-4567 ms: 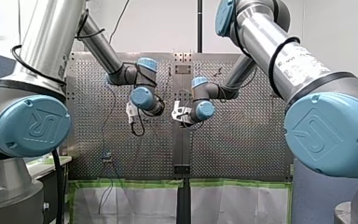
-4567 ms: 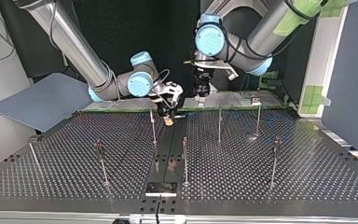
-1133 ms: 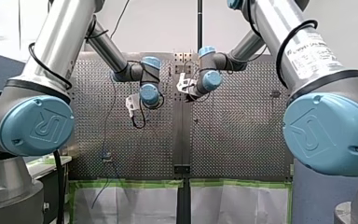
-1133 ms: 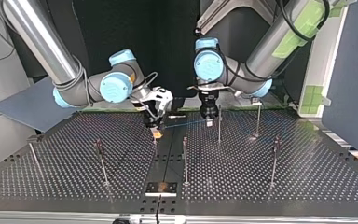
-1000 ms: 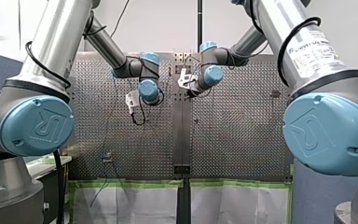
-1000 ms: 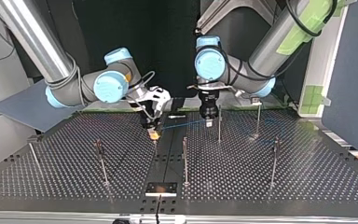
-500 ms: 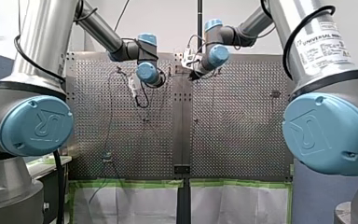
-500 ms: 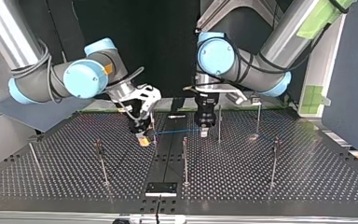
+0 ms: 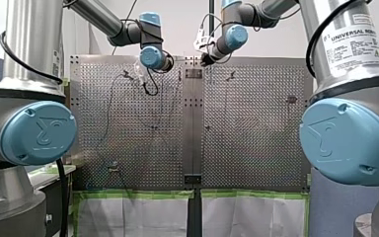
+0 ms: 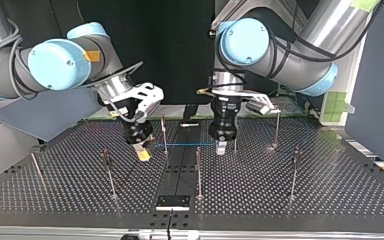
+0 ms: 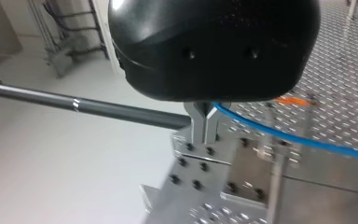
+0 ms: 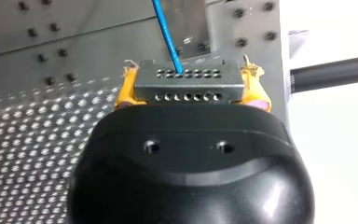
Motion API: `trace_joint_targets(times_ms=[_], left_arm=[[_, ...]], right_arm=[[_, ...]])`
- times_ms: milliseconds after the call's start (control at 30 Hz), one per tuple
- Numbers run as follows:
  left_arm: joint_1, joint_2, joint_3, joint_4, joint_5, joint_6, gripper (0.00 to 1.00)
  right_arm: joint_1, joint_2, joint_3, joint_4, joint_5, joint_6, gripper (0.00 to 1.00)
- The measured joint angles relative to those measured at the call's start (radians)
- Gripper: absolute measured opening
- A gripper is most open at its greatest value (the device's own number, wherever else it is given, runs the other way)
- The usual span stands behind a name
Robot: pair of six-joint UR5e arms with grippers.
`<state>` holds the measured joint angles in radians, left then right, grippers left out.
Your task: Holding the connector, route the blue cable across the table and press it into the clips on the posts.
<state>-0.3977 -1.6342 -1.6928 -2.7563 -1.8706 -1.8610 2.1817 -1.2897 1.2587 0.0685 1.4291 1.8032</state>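
Both grippers have travelled farther out over the perforated metal table (image 10: 305,200) since half a second ago, away from the arms' shoulders. The tall thin metal post (image 10: 164,131) beside the table's centre strip stands between them. My right gripper (image 10: 142,152) hangs just beside that post, on its left in the top view. It is clamped on the grey rectangular connector (image 12: 189,88) with two rows of small holes. The connector sits squarely between the yellow pads (image 12: 125,91), at their tips, and the thin blue cable (image 10: 185,144) leaves its outer face. From there the cable runs taut and level past the post, crossing its lower part; whether it touches the post I cannot tell. It reaches my left gripper (image 11: 204,137) on the post's other side, a little farther off. That gripper's metal fingers are closed together on the cable, which comes out at their side, close under the black body.
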Motion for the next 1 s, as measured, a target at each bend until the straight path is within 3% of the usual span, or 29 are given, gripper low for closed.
trace_joint_targets(times_ms=[133,567,1000], left_arm=[[0.003,-0.005,0.0,0.017,0.03,-0.005,0.0],[0.017,-0.106,0.036,0.037,0.059,-0.015,0.0],[0.057,-0.115,0.037,0.045,0.084,-0.016,0.0]], right_arm=[[0.003,-0.018,0.0,0.0,-0.003,-0.006,0.0],[-0.002,0.057,0.0,-0.001,-0.022,-0.017,0.0],[-0.008,0.087,0.0,-0.007,-0.024,-0.016,0.0]])
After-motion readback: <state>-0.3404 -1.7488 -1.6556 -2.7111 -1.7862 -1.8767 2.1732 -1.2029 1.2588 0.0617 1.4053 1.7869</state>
